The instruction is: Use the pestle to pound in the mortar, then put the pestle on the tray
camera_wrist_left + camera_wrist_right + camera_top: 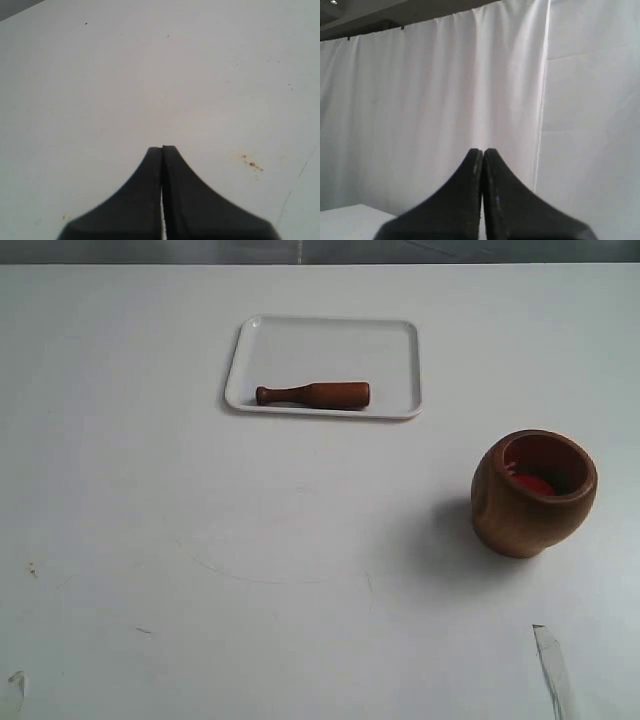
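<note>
The reddish-brown pestle lies flat on the white tray at the back of the table, its thick end to the right. The brown wooden mortar stands at the right, tilted toward the camera, with something red inside it. Neither arm shows in the exterior view. My left gripper is shut with nothing in it, over bare white tabletop. My right gripper is shut too and faces a white curtain. Neither wrist view shows the mortar, the pestle or the tray.
The white table carries small brown specks near its left edge. A whitish strip lies at the front right. A white curtain hangs beyond the table in the right wrist view.
</note>
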